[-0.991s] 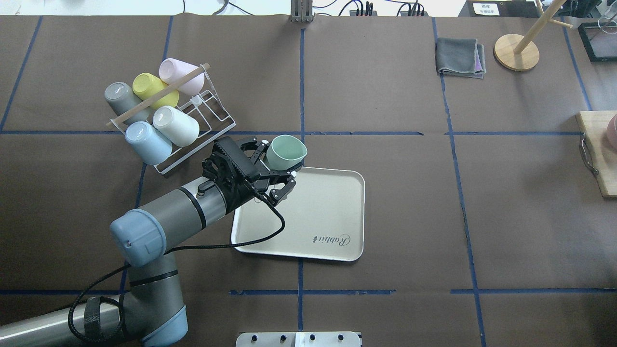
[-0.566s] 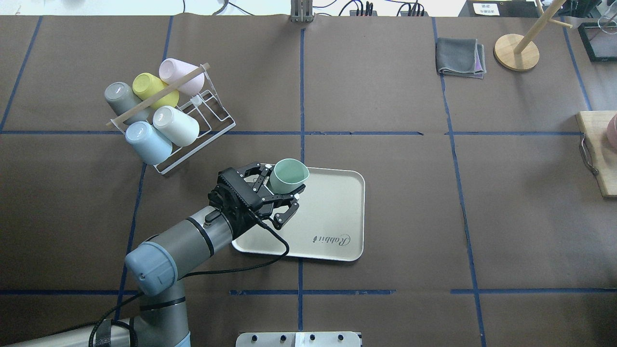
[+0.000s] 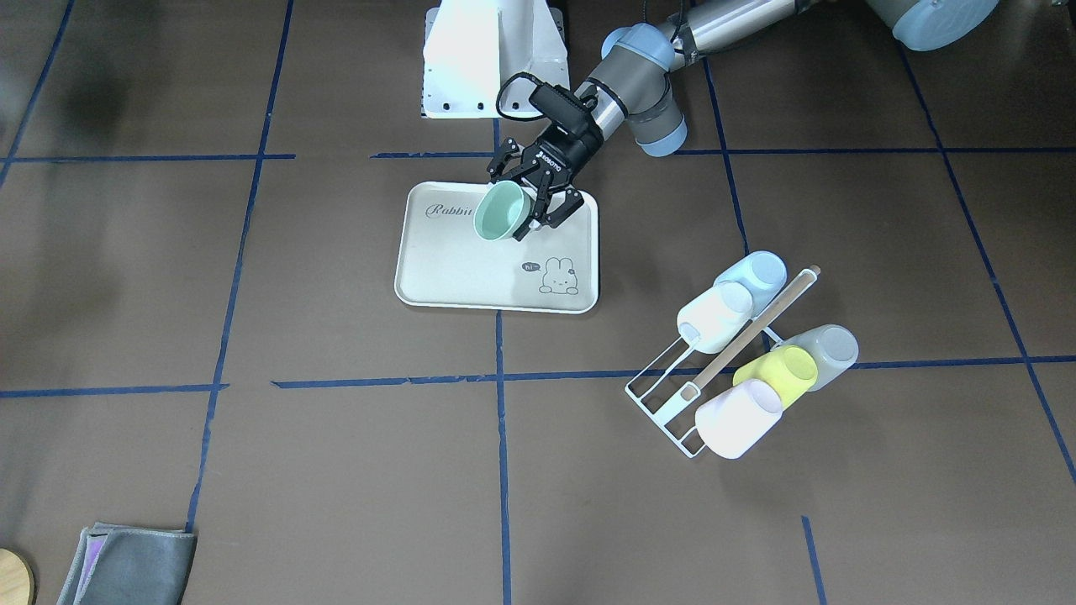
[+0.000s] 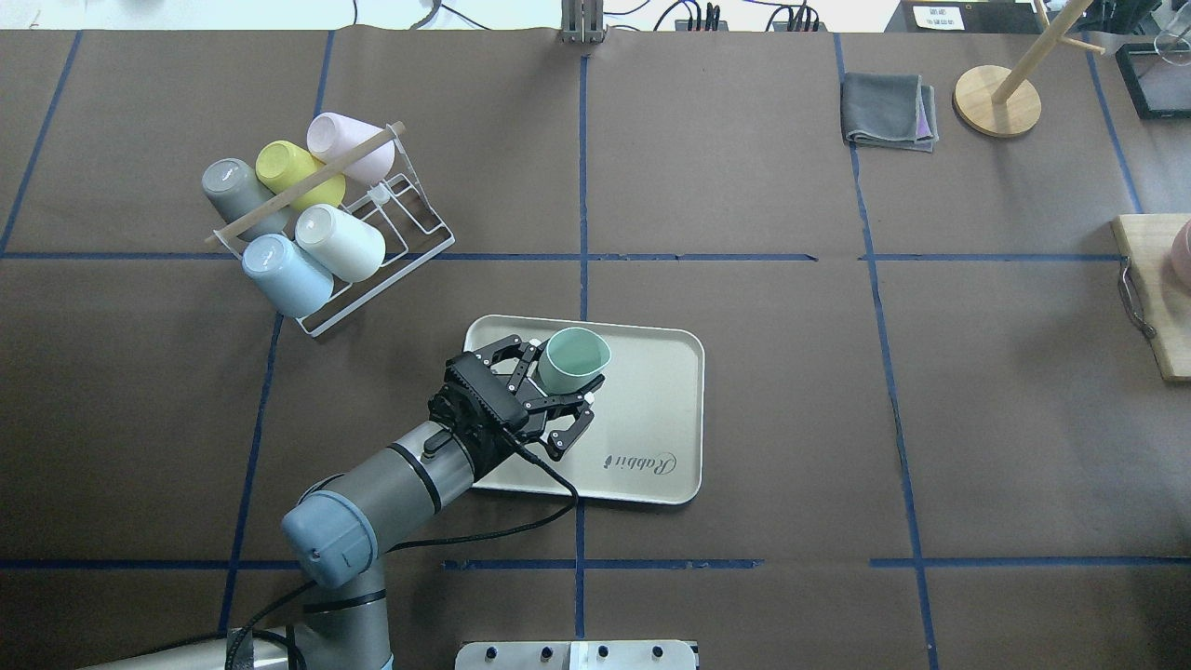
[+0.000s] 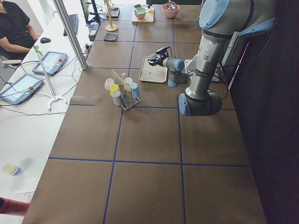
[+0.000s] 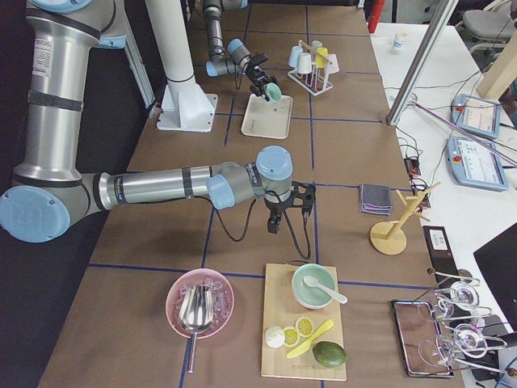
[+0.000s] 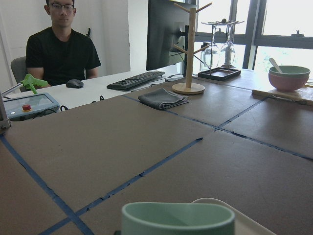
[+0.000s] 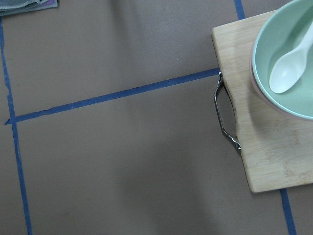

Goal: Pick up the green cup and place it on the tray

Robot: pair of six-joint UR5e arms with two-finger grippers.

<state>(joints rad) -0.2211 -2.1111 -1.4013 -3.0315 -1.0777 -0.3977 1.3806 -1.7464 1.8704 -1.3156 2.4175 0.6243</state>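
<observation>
The pale mint-green cup is held open end up, tilted, in my left gripper, whose fingers are shut on its side. It hangs over the far left part of the cream tray with the "Rabbit" script. The front-facing view shows the cup above the tray, near the robot-side edge. The cup's rim fills the bottom of the left wrist view. My right gripper shows only in the exterior right view, pointing down at the table; it is open.
A white wire rack holding several cups, among them a pale blue one and a yellow-green one, stands far left of the tray. A grey cloth and a wooden stand are at the far right. A wooden board with a bowl lies under the right wrist.
My left gripper has carried the green cup back toward the robot and slightly right, from the tray's far edge to over the tray.
</observation>
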